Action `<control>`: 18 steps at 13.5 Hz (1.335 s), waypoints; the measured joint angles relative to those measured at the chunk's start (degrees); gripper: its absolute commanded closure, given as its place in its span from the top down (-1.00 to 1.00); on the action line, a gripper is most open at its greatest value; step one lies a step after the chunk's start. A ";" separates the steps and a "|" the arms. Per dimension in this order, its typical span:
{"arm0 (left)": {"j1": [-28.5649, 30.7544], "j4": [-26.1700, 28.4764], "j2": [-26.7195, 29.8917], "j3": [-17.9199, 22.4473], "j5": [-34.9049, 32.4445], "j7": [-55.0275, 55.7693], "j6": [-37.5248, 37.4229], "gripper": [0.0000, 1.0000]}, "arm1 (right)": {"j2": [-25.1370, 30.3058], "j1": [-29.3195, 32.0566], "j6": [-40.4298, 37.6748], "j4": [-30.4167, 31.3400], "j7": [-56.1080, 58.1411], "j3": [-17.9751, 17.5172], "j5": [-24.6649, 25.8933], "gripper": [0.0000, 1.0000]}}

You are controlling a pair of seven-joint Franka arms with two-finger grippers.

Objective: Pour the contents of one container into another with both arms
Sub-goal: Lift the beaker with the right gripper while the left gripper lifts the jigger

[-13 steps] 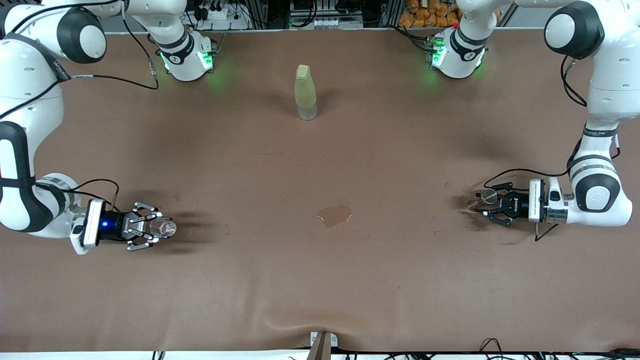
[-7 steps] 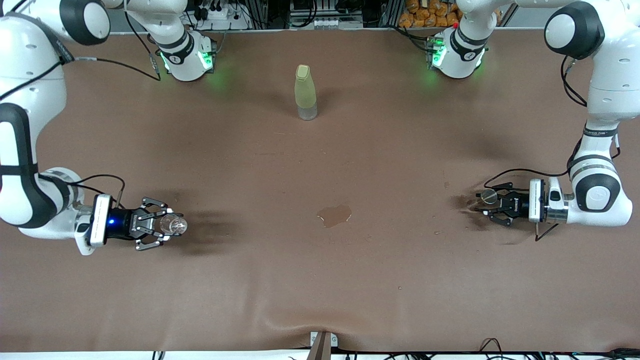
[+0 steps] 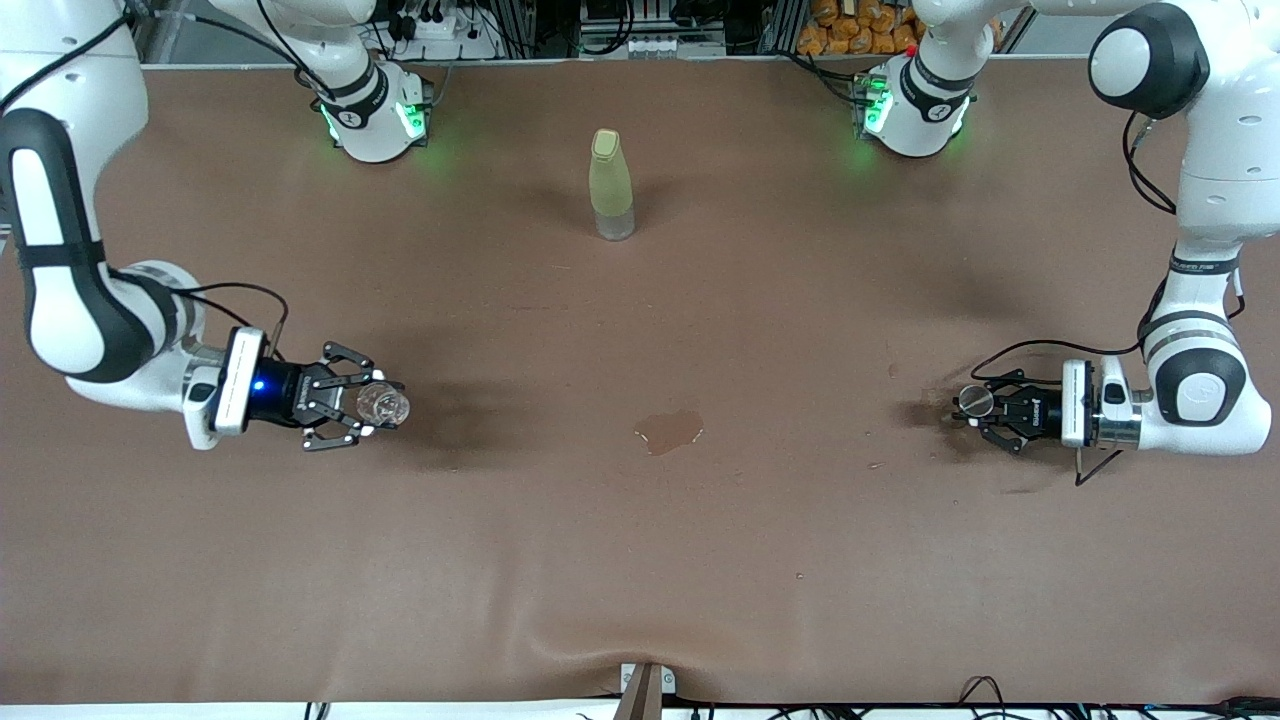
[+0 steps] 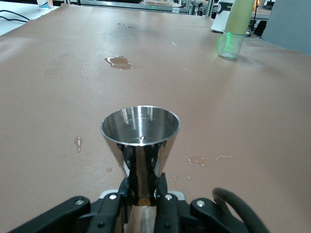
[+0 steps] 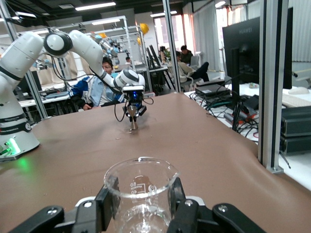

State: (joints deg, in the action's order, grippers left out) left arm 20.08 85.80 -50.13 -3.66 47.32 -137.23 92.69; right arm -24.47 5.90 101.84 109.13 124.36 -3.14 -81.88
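A clear glass beaker [image 3: 384,405] with printed marks [image 5: 141,187] sits between the fingers of my right gripper [image 3: 372,407] [image 5: 141,206], which is shut on it. It is over the table toward the right arm's end. My left gripper [image 3: 978,405] [image 4: 143,191] is shut on the narrow waist of a steel jigger [image 3: 972,400] [image 4: 140,130], which stands upright with its cup mouth up, low at the left arm's end. In the right wrist view the left arm's gripper with the jigger [image 5: 132,115] shows small in the distance.
A yellow-green bottle [image 3: 611,185] [image 4: 235,24] stands mid-table close to the robots' bases. A small puddle [image 3: 668,430] [image 4: 119,62] lies on the brown table cover [image 3: 640,560] between the two grippers, and a few droplets [image 4: 77,142] lie near the jigger.
The right arm carried the beaker toward the table's middle and away from the front camera. The left gripper's fingers closed in on the jigger's waist and shifted slightly.
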 measured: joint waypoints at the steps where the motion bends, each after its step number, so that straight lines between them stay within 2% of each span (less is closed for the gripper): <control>1: -0.13 -0.53 0.23 -0.33 0.00 -0.02 -0.04 -1.00 | 1.44 -0.90 1.59 1.81 0.18 -0.03 -0.40 -1.00; 3: -1.00 -1.10 0.87 -1.85 0.06 -0.01 -0.05 -1.00 | 3.99 -3.64 4.31 4.97 2.78 -0.12 -3.93 -1.00; 5: -1.48 -1.29 1.04 -5.69 1.68 0.01 0.37 -1.00 | 4.81 -7.32 6.54 7.66 7.59 -0.16 -9.55 -1.00; 8: -2.89 -1.40 1.06 -11.33 8.07 0.05 4.66 -1.00 | 4.80 -12.11 7.99 11.47 11.34 -0.21 -16.53 -1.00; 11: -5.45 -1.45 1.06 -13.74 13.73 0.06 8.05 -1.00 | 4.80 -15.23 8.30 15.61 15.51 -0.21 -24.26 -1.00; 14: -9.10 -1.44 1.05 -14.05 19.89 0.34 11.08 -1.00 | 5.06 -16.99 8.33 16.51 16.12 -0.21 -26.88 -1.00; 18: -16.47 -1.37 1.04 -14.21 27.77 3.44 18.17 -1.00 | 7.31 -17.01 10.03 16.51 15.48 0.01 -27.54 -1.00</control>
State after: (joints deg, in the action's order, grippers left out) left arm 3.61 84.43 -49.09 -17.86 75.09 -133.79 110.86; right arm -17.16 -11.11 111.87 125.65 139.84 -3.12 -109.42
